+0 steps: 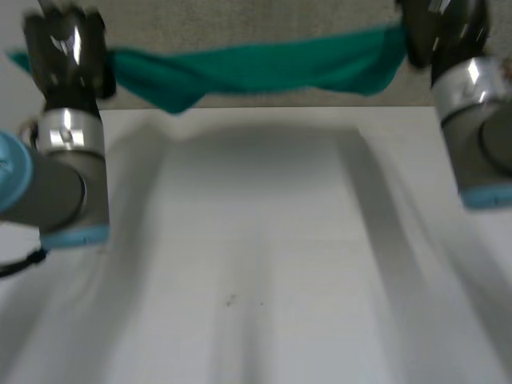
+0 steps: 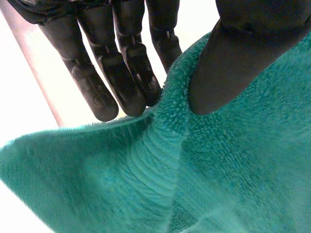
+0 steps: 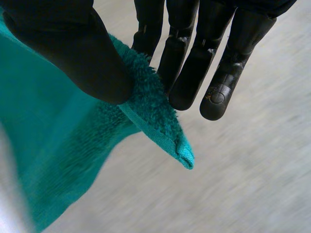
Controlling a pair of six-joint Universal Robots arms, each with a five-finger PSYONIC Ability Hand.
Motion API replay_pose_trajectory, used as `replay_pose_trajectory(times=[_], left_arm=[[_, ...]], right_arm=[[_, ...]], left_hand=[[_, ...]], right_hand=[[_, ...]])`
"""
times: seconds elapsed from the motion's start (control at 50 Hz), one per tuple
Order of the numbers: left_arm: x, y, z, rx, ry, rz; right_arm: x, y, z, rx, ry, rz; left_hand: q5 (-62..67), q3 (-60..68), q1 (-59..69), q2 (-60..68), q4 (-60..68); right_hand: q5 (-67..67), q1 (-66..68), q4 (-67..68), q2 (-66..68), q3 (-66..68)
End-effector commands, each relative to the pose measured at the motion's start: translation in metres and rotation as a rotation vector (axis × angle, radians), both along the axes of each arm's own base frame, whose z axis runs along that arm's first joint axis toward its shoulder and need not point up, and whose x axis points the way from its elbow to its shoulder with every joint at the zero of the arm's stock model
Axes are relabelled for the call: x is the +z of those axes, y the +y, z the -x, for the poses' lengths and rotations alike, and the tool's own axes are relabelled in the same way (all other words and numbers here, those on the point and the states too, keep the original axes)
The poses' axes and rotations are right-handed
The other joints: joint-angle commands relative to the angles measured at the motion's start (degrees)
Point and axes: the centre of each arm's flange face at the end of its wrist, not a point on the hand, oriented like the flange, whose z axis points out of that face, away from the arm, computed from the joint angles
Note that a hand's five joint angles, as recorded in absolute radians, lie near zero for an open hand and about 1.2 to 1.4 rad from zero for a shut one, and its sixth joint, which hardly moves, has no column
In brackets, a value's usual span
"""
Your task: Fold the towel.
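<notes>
A green towel (image 1: 264, 68) hangs stretched in the air between my two hands, beyond the far edge of the white table (image 1: 264, 264). My left hand (image 1: 68, 52) pinches the towel's left end; in the left wrist view the thumb (image 2: 243, 63) presses the towel (image 2: 204, 179) against the fingers (image 2: 121, 82). My right hand (image 1: 440, 28) holds the right end. In the right wrist view its thumb (image 3: 73, 53) pins a corner of the towel (image 3: 150, 111) against the fingers (image 3: 194, 73), and the corner's tip pokes out past them. The towel sags and twists a little in the middle.
Beyond the table lies a grey carpeted floor (image 1: 240, 24). Both forearms (image 1: 56, 176) (image 1: 484, 136) reach forward along the table's left and right sides.
</notes>
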Motion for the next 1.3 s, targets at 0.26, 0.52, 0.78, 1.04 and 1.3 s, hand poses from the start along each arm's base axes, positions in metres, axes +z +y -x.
replay_pose_trajectory(times=[0.26, 0.52, 0.78, 1.04, 1.3], left_arm=[[-0.158, 0.055, -0.016, -0.016, -0.324, -0.671], [-0.122, 0.143, -0.055, -0.025, -0.593, -1.017], [-0.124, 0.102, -0.033, -0.028, -0.561, -0.867], [-0.063, -0.019, 0.019, 0.105, -0.597, -0.308], [0.106, -0.013, 0.016, 0.159, -0.146, 0.269]], right_arm=[[-0.166, 0.045, 0.023, -0.062, 0.372, -0.812], [-0.141, 0.111, 0.088, -0.107, 0.911, -0.907], [-0.134, 0.081, 0.077, -0.164, 0.732, -0.800], [-0.012, -0.027, 0.020, -0.214, 0.258, -0.262], [0.120, -0.004, 0.032, -0.135, -0.160, 0.170]], left_hand=[[16.03, 11.60, 14.66, 11.22, 11.46], [16.03, 11.60, 14.66, 11.22, 11.46], [16.03, 11.60, 14.66, 11.22, 11.46], [16.03, 11.60, 14.66, 11.22, 11.46], [16.03, 11.60, 14.66, 11.22, 11.46]], right_hand=[[12.70, 23.79, 11.62, 12.66, 12.10], [12.70, 23.79, 11.62, 12.66, 12.10], [12.70, 23.79, 11.62, 12.66, 12.10], [12.70, 23.79, 11.62, 12.66, 12.10], [12.70, 23.79, 11.62, 12.66, 12.10]])
